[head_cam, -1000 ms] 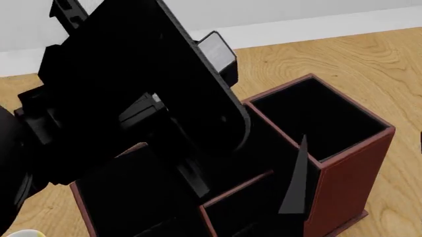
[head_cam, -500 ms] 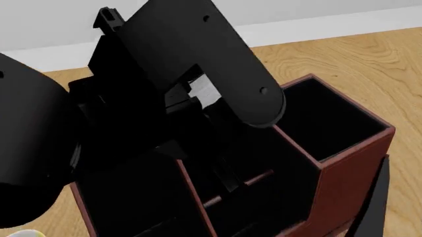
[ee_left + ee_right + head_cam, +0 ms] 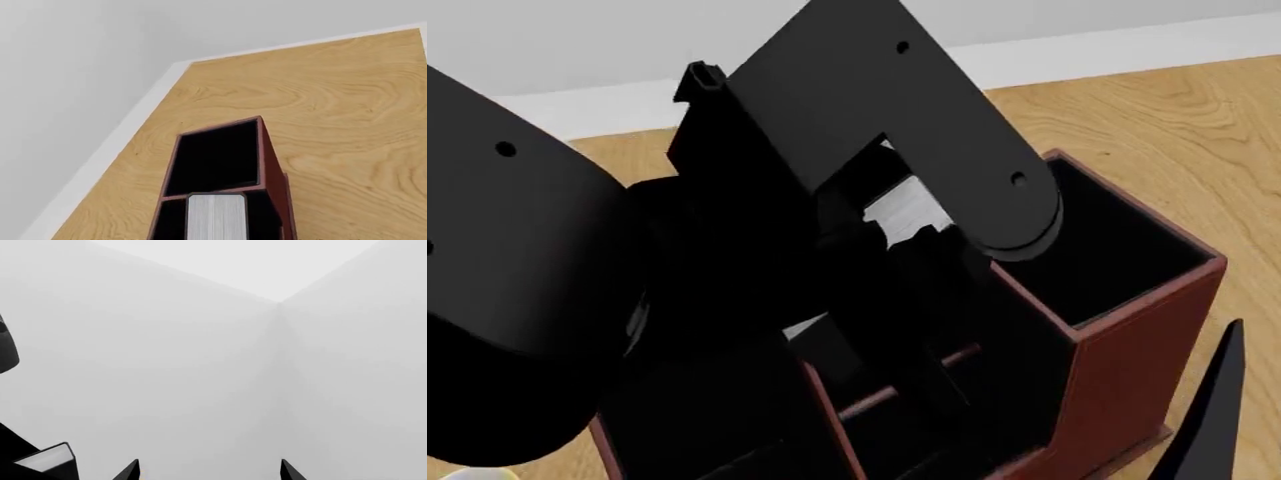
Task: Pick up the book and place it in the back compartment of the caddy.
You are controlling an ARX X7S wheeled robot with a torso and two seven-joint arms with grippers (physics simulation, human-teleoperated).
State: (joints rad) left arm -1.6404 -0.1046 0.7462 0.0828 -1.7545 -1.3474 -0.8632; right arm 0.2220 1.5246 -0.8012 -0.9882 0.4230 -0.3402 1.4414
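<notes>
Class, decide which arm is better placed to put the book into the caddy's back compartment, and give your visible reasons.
Left. Its wrist view shows the book directly before that camera, above the caddy, with the open back compartment just beyond. The right hand points at bare wall, with only its tips showing and just a bit of the book, and no caddy, in its view.

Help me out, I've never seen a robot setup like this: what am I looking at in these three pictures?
These are simulator renders of a two-armed robot. One picture comes from its head camera, looking down; the big black shapes are its left arm, hiding most of the scene. Below stands a red-brown caddy with black compartments on a wooden table. Another picture is from the left arm's wrist camera: the grey ribbed page edge of a book sits close to the lens, over the caddy, apparently held, though the fingers are out of view. The right wrist camera sees blank walls, the two tips of the right gripper, set apart, and parts of the left arm and the book at the left edge.
</notes>
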